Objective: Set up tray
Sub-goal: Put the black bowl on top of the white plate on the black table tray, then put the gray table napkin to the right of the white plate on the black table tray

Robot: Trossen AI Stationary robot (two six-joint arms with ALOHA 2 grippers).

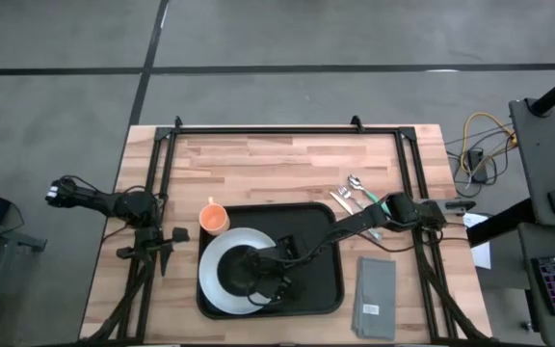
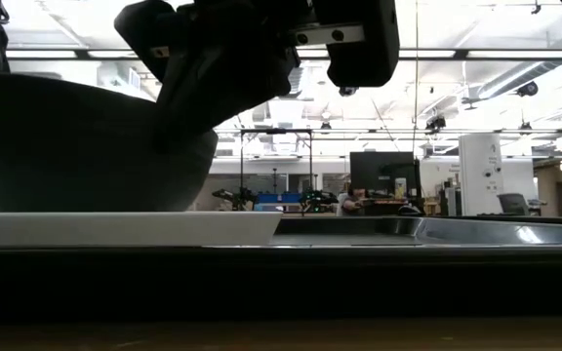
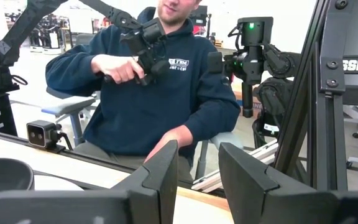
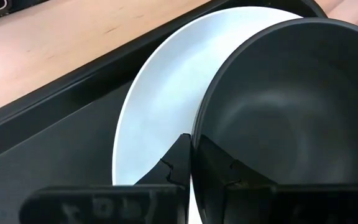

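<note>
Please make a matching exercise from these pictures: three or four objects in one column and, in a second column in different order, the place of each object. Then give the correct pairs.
Objects:
1. dark bowl
2. orange cup
3. grey napkin
4. white plate

Places:
A. on the bare wood to the right of the tray
B. in the tray's upper left corner
C. lying in the tray's left part
D. on the plate, its rim between the fingers of the right gripper

Pairs: 1-D, 2-B, 3-A, 4-C
</note>
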